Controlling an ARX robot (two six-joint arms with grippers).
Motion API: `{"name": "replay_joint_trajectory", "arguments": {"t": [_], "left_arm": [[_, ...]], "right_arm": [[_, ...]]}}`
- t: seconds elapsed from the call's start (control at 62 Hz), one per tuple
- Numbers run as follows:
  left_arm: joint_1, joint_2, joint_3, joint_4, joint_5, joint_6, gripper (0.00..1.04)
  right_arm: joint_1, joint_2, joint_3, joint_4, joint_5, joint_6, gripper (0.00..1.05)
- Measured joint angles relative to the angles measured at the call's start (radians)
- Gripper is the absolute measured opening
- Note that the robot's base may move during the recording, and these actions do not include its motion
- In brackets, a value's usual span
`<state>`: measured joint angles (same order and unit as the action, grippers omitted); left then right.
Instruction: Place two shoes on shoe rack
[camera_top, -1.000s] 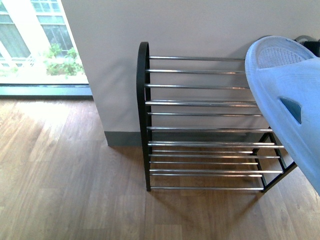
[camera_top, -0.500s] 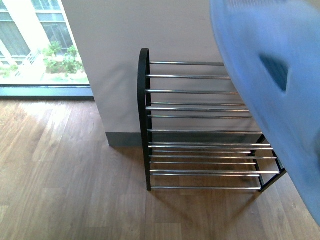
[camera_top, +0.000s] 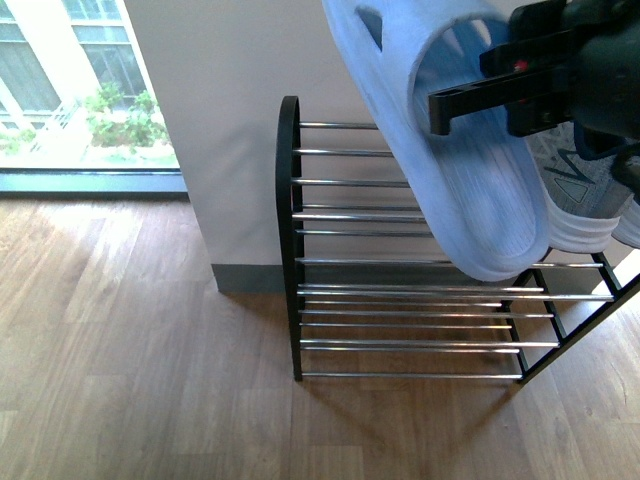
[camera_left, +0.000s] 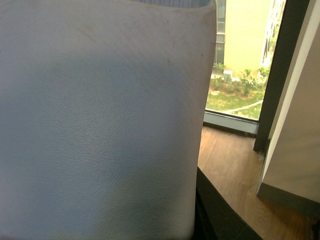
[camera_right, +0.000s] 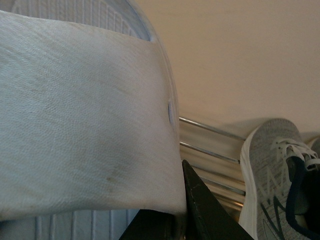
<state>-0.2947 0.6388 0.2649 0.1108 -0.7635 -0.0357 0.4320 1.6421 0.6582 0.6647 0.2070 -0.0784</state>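
Note:
A pale-blue slide sandal (camera_top: 470, 200) hangs tilted, heel down, in front of the top bars of the shoe rack (camera_top: 288, 200). My right gripper (camera_top: 455, 100) reaches in from the right and is shut on its strap. In the right wrist view that sandal (camera_right: 85, 125) fills the left side beside a black finger (camera_right: 205, 215). A grey knit sneaker (camera_top: 580, 190) with a white sole lies on the rack's upper right, and it also shows as the sneaker (camera_right: 270, 170) in the right wrist view. My left gripper (camera_left: 192, 220) is shut on another pale-blue sandal (camera_left: 100, 125), which hides most of that view.
The rack stands against a white wall (camera_top: 220, 80) with a grey baseboard (camera_top: 245, 278). A floor-level window (camera_top: 70, 90) is at the left. Wooden floor (camera_top: 130, 350) spreads left of and in front of the rack. Chrome bars (camera_right: 210, 150) run under the sneaker.
The sandal swung from the right edge up and leftward across the front view. The right gripper and the grey sneaker on the rack now show.

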Motion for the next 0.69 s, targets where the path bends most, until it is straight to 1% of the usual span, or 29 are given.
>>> {"name": "replay_joint_trajectory", "arguments": {"t": [0.113,0.403,0.597,0.694], "left_arm": [[0.0,0.0,0.0,0.0,-0.001,0.0,0.02],[0.0,0.0,0.0,0.0,0.0,0.0,0.02],[0.0,0.0,0.0,0.0,0.0,0.0,0.02],[0.0,0.0,0.0,0.0,-0.001,0.0,0.02]], "right_arm": [[-0.021,0.119,0.091,-0.008,0.031,-0.024,0.01],[-0.1,0.382,0.349,-0.118,0.115,-0.088,0.01],[-0.139,0.499,0.465,-0.207,0.169,-0.096,0.01],[-0.161,0.563,0.509,-0.225,0.199,-0.099,0.01]]}}
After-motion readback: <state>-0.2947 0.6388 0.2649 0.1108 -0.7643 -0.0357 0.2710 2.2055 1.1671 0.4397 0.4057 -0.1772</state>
